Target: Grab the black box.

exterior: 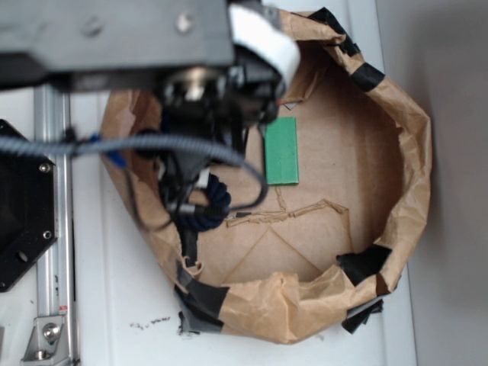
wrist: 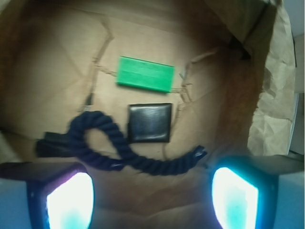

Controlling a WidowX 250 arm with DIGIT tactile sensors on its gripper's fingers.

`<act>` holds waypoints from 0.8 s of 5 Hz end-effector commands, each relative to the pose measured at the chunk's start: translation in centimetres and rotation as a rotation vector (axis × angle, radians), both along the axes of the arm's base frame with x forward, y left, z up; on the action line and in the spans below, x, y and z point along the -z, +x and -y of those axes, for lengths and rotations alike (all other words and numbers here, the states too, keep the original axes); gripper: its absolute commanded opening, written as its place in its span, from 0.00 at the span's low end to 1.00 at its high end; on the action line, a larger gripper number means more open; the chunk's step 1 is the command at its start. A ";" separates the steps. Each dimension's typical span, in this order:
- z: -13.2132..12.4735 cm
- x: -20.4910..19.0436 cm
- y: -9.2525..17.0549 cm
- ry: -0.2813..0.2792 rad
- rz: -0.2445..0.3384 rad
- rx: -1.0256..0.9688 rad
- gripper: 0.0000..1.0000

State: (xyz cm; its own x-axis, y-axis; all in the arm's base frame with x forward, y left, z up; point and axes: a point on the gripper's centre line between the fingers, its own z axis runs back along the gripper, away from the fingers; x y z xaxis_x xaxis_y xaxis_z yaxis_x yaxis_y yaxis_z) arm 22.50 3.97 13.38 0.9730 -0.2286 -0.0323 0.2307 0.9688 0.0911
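Your fingers [wrist: 152,200] stand wide open and empty; the black box [wrist: 149,122] lies ahead between them, just beside the navy rope [wrist: 119,148].

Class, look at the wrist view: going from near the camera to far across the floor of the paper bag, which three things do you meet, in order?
Dark navy rope → black box → green block.

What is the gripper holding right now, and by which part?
Nothing. The gripper is open and empty; the black box lies free on the paper between the green block and the rope.
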 end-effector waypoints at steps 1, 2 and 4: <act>-0.4 -0.6 0.2 0.003 0.033 -0.009 1.00; -0.4 -0.6 0.2 0.003 0.033 -0.009 1.00; 0.3 2.5 1.6 -0.034 0.010 -0.025 1.00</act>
